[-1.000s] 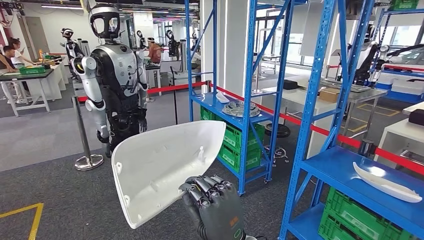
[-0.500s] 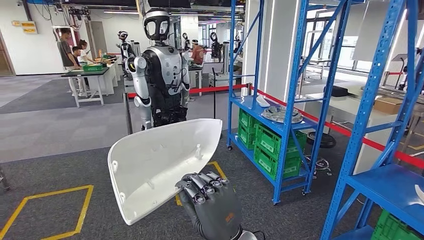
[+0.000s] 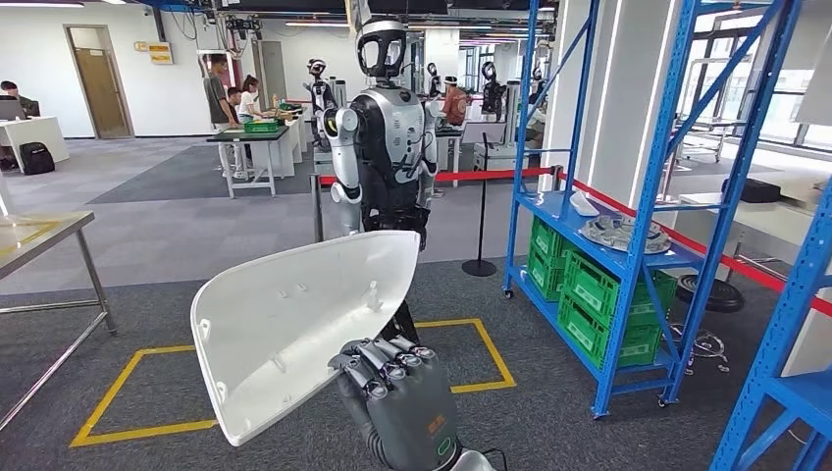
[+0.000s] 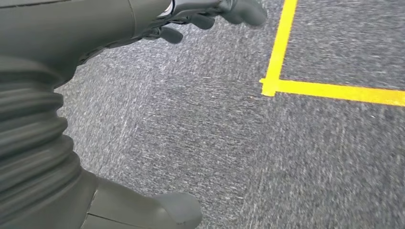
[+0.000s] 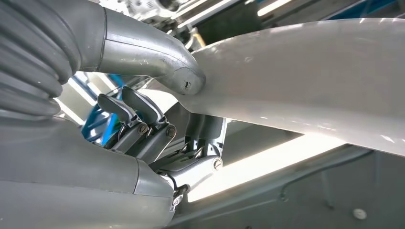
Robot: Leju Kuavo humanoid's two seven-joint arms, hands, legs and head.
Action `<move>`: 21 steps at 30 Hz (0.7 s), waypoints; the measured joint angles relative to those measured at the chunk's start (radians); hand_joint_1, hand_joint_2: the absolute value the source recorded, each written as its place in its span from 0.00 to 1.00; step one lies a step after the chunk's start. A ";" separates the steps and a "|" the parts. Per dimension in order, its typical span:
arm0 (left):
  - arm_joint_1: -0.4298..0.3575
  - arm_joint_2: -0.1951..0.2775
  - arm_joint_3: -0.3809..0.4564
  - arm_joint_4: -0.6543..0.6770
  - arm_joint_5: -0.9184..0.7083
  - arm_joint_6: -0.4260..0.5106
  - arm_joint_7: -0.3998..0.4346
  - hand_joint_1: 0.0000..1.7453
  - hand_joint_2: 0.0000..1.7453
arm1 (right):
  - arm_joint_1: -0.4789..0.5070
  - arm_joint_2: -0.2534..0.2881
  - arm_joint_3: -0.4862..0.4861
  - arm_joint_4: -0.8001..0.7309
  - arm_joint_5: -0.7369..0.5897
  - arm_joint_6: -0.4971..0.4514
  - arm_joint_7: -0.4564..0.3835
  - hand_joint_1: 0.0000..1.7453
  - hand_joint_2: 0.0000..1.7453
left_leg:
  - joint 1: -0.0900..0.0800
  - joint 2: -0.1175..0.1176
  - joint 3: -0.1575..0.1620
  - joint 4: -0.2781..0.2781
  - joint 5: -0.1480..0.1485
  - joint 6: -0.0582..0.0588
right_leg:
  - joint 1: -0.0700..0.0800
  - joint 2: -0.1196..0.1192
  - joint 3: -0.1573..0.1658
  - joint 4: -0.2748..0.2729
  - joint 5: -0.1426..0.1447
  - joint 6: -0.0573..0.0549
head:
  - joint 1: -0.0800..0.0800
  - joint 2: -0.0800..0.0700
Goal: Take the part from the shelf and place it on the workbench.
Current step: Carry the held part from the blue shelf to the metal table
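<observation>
My right hand (image 3: 397, 397) pinches the white part (image 3: 304, 319) by its near edge, fingers (image 3: 378, 365) curled over it; its long axis runs up and right; my left hand (image 4: 210, 12) hangs spread, holding nothing; the bench (image 3: 39, 235) lies far left.

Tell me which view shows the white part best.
The head view: the whole white part shows, gripped at its lower edge by the right hand. The right wrist view gives a close slice of its surface under the thumb. The left wrist view looks at carpet.
</observation>
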 joint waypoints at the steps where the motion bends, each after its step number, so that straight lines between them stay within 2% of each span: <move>1: 0.000 0.000 0.000 0.000 0.000 0.000 0.000 0.00 1.00 | -0.001 0.000 0.001 0.000 0.000 0.000 0.000 0.97 1.00 | 0.001 -0.013 -0.001 -0.001 0.002 0.007 | -0.001 -0.009 0.001 0.000 -0.002 0.005 | 0.001 0.000; 2: 0.001 0.000 0.000 0.000 0.000 0.000 -0.001 0.00 1.00 | -0.004 0.001 0.003 0.000 0.000 0.000 0.000 0.97 1.00 | 0.004 -0.025 0.000 -0.003 0.005 0.013 | -0.003 0.001 0.000 0.008 -0.010 0.011 | 0.002 0.000; 3: 0.001 0.000 0.000 0.000 0.000 -0.001 -0.002 0.00 1.00 | -0.006 0.001 0.003 0.000 0.001 0.000 0.000 0.97 1.00 | 0.007 -0.036 0.001 -0.006 0.007 0.020 | -0.006 0.024 -0.008 0.031 -0.026 0.017 | 0.003 0.000; 5: -0.002 -0.001 0.000 0.000 0.000 -0.001 -0.004 0.00 1.00 | -0.009 -0.002 0.004 0.000 0.001 0.000 0.000 0.97 1.00 | 0.011 -0.058 0.000 -0.009 0.011 0.027 | -0.011 0.092 -0.057 0.139 -0.083 0.025 | 0.007 0.000; 6: -0.004 0.000 0.000 0.000 0.000 -0.002 -0.005 0.00 1.00 | -0.008 -0.004 0.004 0.001 0.001 0.000 0.000 0.97 1.00 | 0.011 -0.071 -0.002 -0.008 0.012 0.029 | -0.011 0.112 -0.092 0.209 -0.113 0.027 | 0.009 0.000; 7: -0.005 0.000 0.000 0.000 0.000 -0.002 -0.006 0.00 1.00 | -0.005 -0.007 0.005 0.002 0.001 0.000 0.000 0.97 1.00 | 0.011 -0.085 -0.004 -0.006 0.012 0.030 | -0.011 0.121 -0.123 0.266 -0.130 0.028 | 0.011 0.000; 8: -0.004 0.000 0.000 0.000 -0.001 -0.002 -0.006 0.00 1.00 | -0.003 -0.010 0.005 0.002 0.001 0.000 0.000 0.97 1.00 | 0.011 -0.100 -0.006 -0.004 0.012 0.030 | -0.011 0.125 -0.139 0.290 -0.128 0.027 | 0.013 0.000; 9: -0.003 0.000 0.000 0.000 -0.001 -0.002 -0.005 0.00 1.00 | -0.001 -0.013 0.005 0.003 0.000 0.000 0.000 0.97 1.00 | 0.010 -0.114 -0.007 -0.002 0.012 0.030 | -0.010 0.128 -0.135 0.273 -0.106 0.025 | 0.014 0.000; 10: -0.003 -0.001 0.000 0.000 -0.001 -0.002 -0.003 0.00 1.00 | -0.001 -0.015 0.005 0.003 0.000 0.000 0.001 0.97 1.00 | 0.011 -0.129 -0.007 0.000 0.013 0.029 | -0.011 0.135 -0.111 0.217 -0.070 0.021 | 0.016 0.000; 12: -0.003 -0.002 0.000 0.000 -0.002 -0.002 0.000 0.00 1.00 | 0.000 -0.020 0.005 0.003 -0.002 -0.002 0.002 0.97 1.00 | 0.011 -0.156 -0.010 0.005 0.013 0.023 | -0.011 0.170 -0.046 0.076 -0.012 0.015 | 0.017 0.000; 13: -0.003 -0.002 0.000 0.000 -0.003 -0.002 0.001 0.00 1.00 | 0.000 -0.022 0.005 0.003 -0.003 -0.003 0.002 0.97 1.00 | 0.012 -0.168 -0.012 0.006 0.014 0.016 | -0.010 0.184 -0.026 0.031 0.001 0.012 | 0.017 0.000; 14: -0.002 -0.003 0.000 0.000 -0.004 -0.002 0.001 0.00 1.00 | 0.000 -0.025 0.005 0.003 -0.004 -0.004 0.003 0.97 1.00 | 0.013 -0.178 -0.015 0.004 0.016 0.009 | -0.009 0.191 -0.018 0.012 0.001 0.010 | 0.018 0.000; 16: 0.002 -0.002 0.000 0.001 -0.004 -0.002 0.002 0.00 1.00 | 0.000 -0.027 0.006 0.003 -0.005 -0.006 0.004 0.97 1.00 | 0.014 -0.195 -0.022 -0.001 0.022 -0.006 | -0.007 0.173 -0.016 0.008 0.003 0.002 | 0.018 0.000; 17: 0.004 -0.002 0.000 0.001 -0.004 -0.002 0.002 0.00 1.00 | 0.000 -0.027 0.006 0.002 -0.005 -0.006 0.005 0.97 1.00 | 0.013 -0.186 -0.026 0.002 0.021 -0.010 | -0.008 0.162 -0.014 0.004 0.007 -0.006 | 0.018 0.000; 19: 0.005 -0.002 0.000 0.001 -0.005 -0.002 0.002 0.00 1.00 | 0.000 -0.027 0.006 0.002 -0.005 -0.009 0.005 0.97 1.00 | 0.010 -0.132 -0.055 0.054 -0.011 -0.015 | -0.012 0.138 -0.009 -0.004 0.013 -0.021 | 0.014 0.000; 20: 0.003 -0.003 0.000 0.002 -0.005 -0.002 0.002 0.00 1.00 | 0.001 -0.027 0.006 0.002 -0.005 -0.010 0.005 0.97 1.00 | 0.009 -0.100 -0.082 0.112 -0.043 -0.016 | -0.010 0.126 -0.009 -0.006 0.014 -0.025 | 0.012 0.000; 21: 0.002 -0.003 0.000 0.002 -0.005 -0.002 0.002 0.00 1.00 | 0.004 -0.028 0.007 0.002 -0.005 -0.011 0.005 0.97 1.00 | 0.009 -0.080 -0.115 0.183 -0.077 -0.019 | -0.009 0.112 -0.010 -0.006 0.013 -0.028 | 0.010 0.000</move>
